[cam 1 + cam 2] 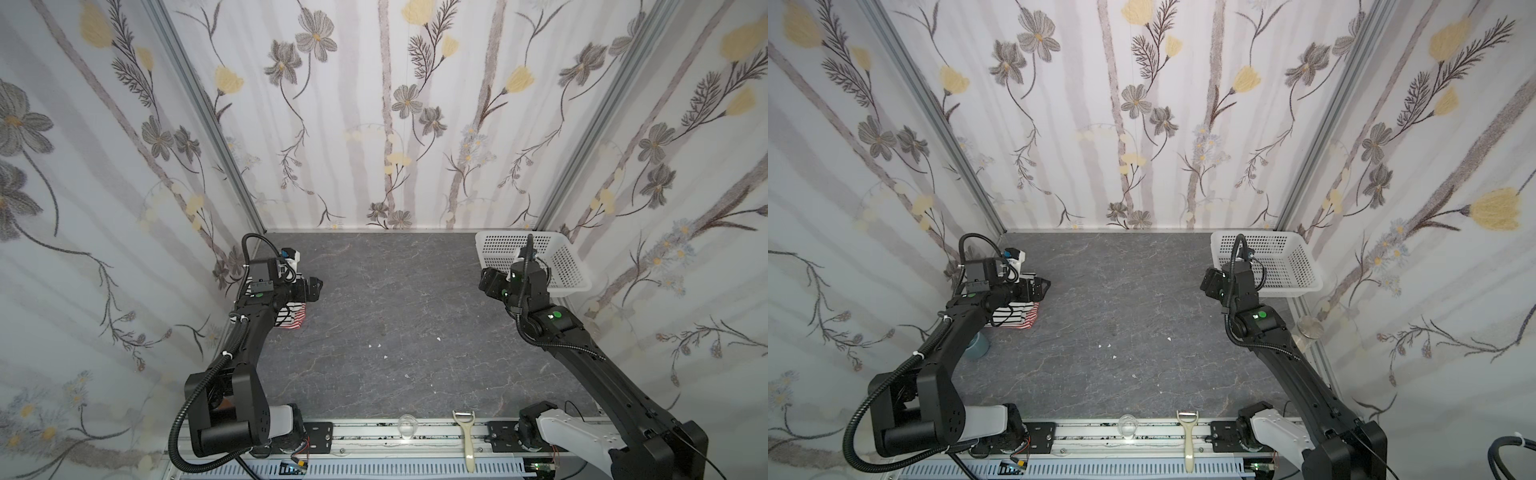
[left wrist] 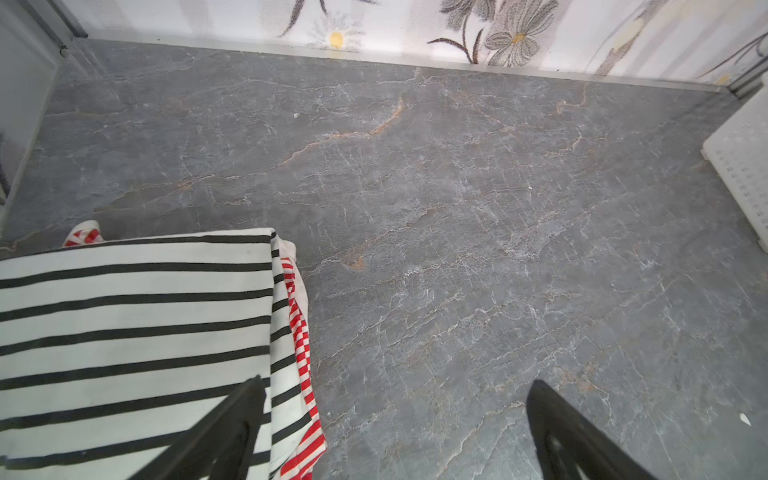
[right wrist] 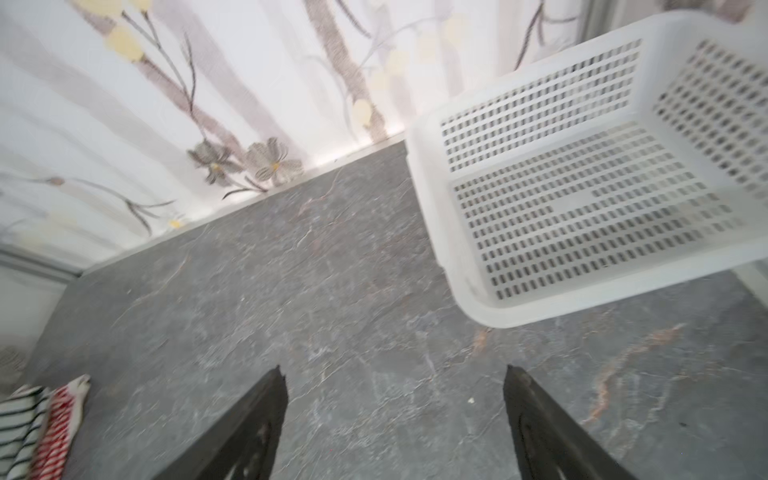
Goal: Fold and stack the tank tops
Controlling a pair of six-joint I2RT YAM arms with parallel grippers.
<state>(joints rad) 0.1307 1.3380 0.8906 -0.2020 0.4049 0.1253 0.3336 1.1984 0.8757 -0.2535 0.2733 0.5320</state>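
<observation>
Grey marbled tabletop; black-striped top lies folded over red-striped top at its left edge, just beneath the left gripper, jaws apart and empty; right gripper, likewise gaping, hangs well apart.

The left arm and the right arm were matte black with boxy links. Each bore a round green dot, trailed a ribbed black cable, and had a white shell at its base. The left gripper had black tapered fingers, seemingly with cut-out openings.
</observation>
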